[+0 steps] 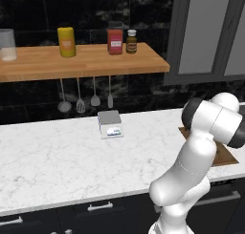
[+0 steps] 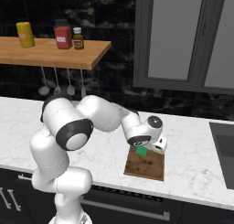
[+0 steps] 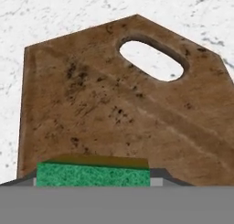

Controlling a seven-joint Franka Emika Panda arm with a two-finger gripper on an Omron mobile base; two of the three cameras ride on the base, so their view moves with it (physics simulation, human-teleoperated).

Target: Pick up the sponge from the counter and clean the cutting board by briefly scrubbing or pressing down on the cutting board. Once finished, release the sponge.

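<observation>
The pincer [image 2: 145, 151] is clamped on the sponge [image 3: 93, 174], held over the cutting board's [image 3: 114, 109] near end, with the board's long axis running ahead of the sponge toward its handle slot, so scrubbing needs a press straight down
</observation>
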